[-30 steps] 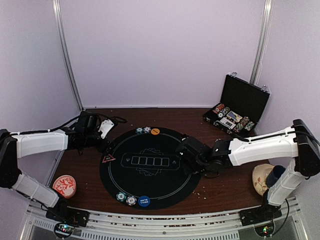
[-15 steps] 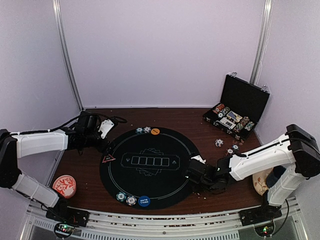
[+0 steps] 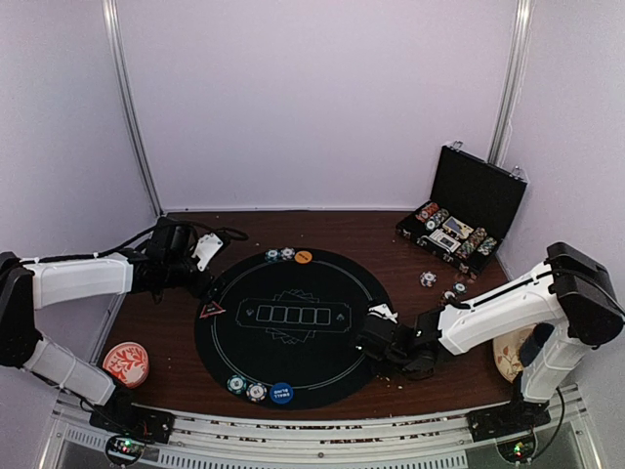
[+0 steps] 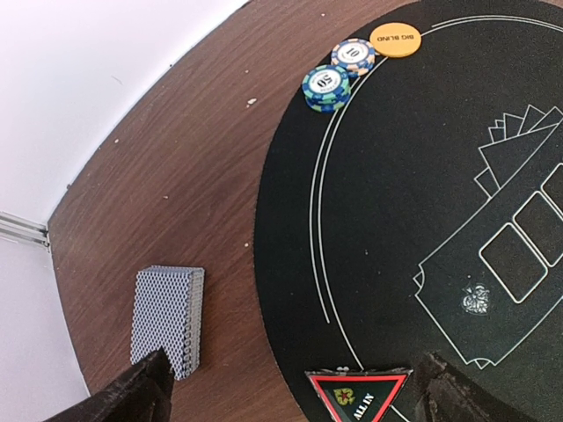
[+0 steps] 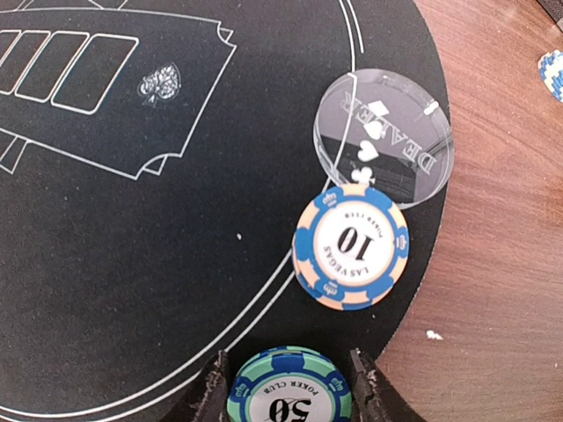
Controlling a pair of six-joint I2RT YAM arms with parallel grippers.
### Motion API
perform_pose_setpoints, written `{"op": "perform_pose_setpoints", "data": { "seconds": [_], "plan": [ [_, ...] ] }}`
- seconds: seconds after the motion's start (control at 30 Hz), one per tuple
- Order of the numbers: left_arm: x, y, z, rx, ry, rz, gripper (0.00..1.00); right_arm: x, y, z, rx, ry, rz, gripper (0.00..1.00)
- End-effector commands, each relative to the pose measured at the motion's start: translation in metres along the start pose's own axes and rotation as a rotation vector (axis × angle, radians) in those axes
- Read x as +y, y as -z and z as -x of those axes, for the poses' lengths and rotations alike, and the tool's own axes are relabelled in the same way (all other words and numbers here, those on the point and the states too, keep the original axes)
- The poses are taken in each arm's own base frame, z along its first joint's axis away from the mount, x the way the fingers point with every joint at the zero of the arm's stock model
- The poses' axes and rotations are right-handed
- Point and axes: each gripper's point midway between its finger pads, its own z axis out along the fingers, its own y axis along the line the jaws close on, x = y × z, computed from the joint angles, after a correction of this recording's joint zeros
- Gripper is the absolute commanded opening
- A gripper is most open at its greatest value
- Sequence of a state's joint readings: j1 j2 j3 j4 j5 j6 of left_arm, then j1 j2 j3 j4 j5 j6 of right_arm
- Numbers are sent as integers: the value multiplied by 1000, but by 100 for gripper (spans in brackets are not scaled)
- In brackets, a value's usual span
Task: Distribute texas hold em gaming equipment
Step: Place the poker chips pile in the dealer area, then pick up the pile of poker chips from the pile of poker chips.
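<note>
At the right-hand rim of the round black felt mat [image 3: 293,362], the right gripper [image 5: 290,387] is closed on a green-and-blue 50 chip [image 5: 290,400], one finger against each side of the chip. Just beyond it lies an orange-and-blue 10 chip [image 5: 352,246], touching a clear dealer button [image 5: 384,132] that straddles the mat's border. Across the mat, the left gripper [image 4: 295,391] hangs with jaws spread wide above the red triangle marker [image 4: 356,397], gripping nothing. A grey-blue-backed card deck [image 4: 167,321] lies on the wooden table [image 4: 220,176] beside the mat. An orange big blind button [image 4: 395,40] sits at the far rim near a 10 chip [image 4: 325,88].
</note>
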State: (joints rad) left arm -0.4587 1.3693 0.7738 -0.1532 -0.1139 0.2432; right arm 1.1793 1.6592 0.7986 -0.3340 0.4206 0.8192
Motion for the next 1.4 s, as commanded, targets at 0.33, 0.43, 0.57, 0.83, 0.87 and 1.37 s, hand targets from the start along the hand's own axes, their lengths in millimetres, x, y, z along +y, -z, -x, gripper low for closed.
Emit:
{"op": "perform_pose_setpoints", "data": {
  "seconds": [0.33,0.43,0.57,0.83,0.87,1.37],
  "plan": [
    [5,-4,5,-23,16,20,98,-12,-9,15,-45,-25,-58,32],
    [5,-4,5,-23,15,21,98,-10,-10,16,-44,-18,-55,33],
    [5,-5,5,-23,15,21,98,-8,-11,16,-39,-13,-54,41],
    [5,-6,4,-18,15,21,98,-7,1,27,-62,-28,-37,64],
    [5,-6,4,-18,16,21,98,-7,6,30,-70,-33,-29,66],
    [5,-5,5,-19,15,21,98,-58,77,66,-225,-143,-25,100]
  ]
}}
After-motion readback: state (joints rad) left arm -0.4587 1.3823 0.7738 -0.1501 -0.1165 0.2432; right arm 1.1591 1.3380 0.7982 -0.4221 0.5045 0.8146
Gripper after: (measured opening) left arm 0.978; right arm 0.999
